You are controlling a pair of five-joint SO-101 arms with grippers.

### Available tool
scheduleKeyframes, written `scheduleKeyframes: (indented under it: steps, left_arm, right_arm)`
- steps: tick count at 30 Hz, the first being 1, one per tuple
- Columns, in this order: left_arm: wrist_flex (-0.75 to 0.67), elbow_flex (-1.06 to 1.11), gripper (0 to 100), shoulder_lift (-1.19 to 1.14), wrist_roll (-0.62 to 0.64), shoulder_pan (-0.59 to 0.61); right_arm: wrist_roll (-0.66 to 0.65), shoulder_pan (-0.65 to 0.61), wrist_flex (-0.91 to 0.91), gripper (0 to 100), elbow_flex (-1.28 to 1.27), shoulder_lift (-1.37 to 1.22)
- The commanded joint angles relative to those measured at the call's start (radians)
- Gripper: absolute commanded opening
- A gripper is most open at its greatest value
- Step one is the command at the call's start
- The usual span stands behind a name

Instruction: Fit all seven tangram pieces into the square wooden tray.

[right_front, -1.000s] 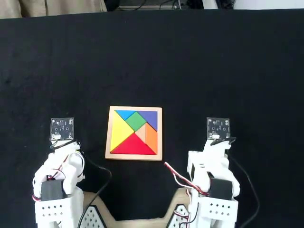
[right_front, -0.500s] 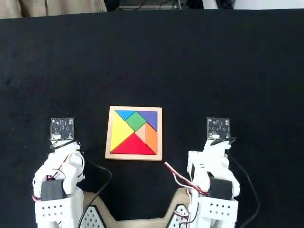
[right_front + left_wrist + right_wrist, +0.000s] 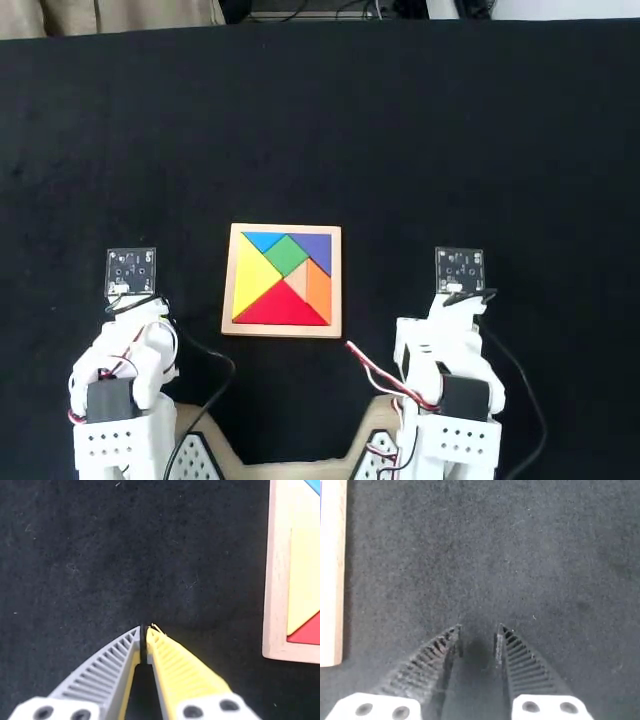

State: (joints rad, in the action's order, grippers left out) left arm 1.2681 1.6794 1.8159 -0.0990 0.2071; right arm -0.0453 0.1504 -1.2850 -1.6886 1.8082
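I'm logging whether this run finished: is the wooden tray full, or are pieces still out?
Full. Seven coloured pieces fill the tray edge to edge; none lies on the black cloth.

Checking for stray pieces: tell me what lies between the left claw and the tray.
Bare black cloth separates the left claw and the tray, per the left wrist view.

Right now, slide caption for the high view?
Seven tangram pieces fill the square wooden tray, flanked by left arm and right arm.

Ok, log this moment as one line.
wooden tray: seven tangram pieces seated | left end effector: shut, empty, beside tray | right end effector: open, empty, beside tray
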Motion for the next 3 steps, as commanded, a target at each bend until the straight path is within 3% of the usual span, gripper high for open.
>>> scheduleKeyframes:
  steps: [1, 3]
  left_arm:
    - [0.003, 0.021, 3, 0.005, 0.011, -0.004]
    - [0.003, 0.021, 3, 0.005, 0.011, -0.004]
  right_arm:
    - [-0.002, 0.015, -0.006, 12.0, 0.002, 0.058]
    - [-0.002, 0.015, -0.006, 12.0, 0.002, 0.058]
